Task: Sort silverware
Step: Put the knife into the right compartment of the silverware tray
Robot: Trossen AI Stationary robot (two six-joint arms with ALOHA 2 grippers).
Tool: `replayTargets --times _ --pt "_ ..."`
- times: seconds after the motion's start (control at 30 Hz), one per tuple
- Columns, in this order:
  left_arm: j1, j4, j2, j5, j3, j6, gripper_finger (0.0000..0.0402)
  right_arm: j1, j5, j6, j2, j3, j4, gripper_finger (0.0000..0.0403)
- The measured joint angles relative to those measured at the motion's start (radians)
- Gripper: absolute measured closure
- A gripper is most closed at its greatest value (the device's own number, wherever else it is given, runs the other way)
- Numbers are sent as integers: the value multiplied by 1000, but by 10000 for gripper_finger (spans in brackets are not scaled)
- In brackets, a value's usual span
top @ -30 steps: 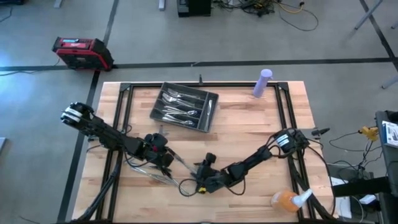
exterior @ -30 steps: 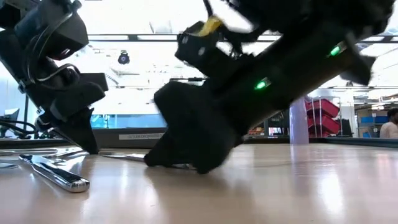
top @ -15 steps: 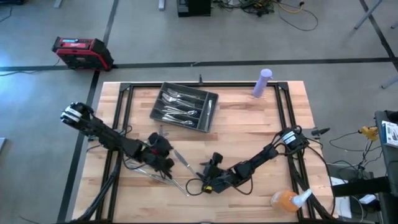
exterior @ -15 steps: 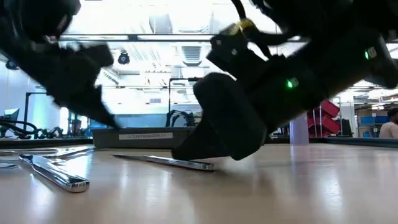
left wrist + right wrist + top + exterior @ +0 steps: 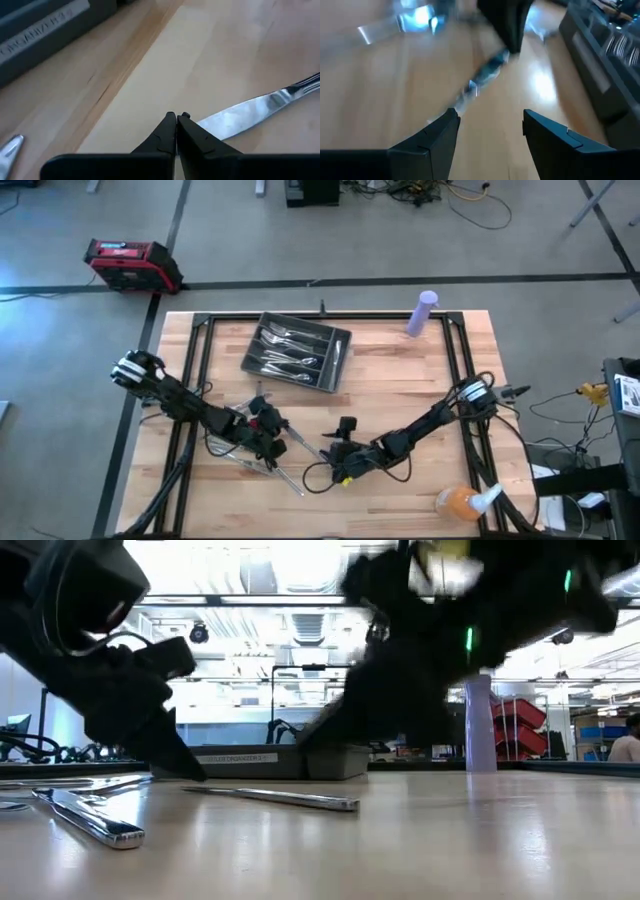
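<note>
Far left, off the table on the floor: red case (image 5: 132,264). Left arm reaching in from the table's left edge, left gripper (image 5: 270,440) low over the wood near the front, fingers (image 5: 170,131) pressed together with nothing between them, tips right at the blade of a knife (image 5: 260,111) lying flat on the table. Loose silverware (image 5: 262,465) scattered under and just in front of that gripper, a few slim pieces fanned toward the front edge; in the low view one knife (image 5: 85,819) flat at the near left, another (image 5: 275,798) flat just to its right, both resting on the wood table (image 5: 400,395). Behind, toward the back left of centre: dark tray (image 5: 297,352), set at a slight angle, several forks and spoons already lying lengthwise in its compartments. Right of the loose pieces, near the front centre: right gripper (image 5: 340,452), fingers (image 5: 435,135) spread wide and empty, a blurred silver piece on the wood just ahead of them. Right arm running back to the table's right edge. Back right: lilac bottle (image 5: 423,313) standing upright near the rear edge. Front right corner: orange spray bottle (image 5: 466,500) lying on its side.
</note>
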Motion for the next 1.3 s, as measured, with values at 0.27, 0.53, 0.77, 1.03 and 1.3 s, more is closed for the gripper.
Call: replayTargets --times 0.27,0.53,0.77,1.03,1.3 --pt "3 29 102 -46 -6 -152 401 73 -31 266 -70 -52 14 199" --pt "4 2 96 -56 -12 -283 401 96 -17 388 106 0 60 199" --pt "3 -55 44 -72 -21 -264 401 82 89 467 196 14 80 204" --pt "-2 -71 -6 -89 -25 -209 402 55 99 488 239 17 79 315" --pt "-11 -21 -81 -108 -20 -69 402 23 81 473 233 14 68 392"
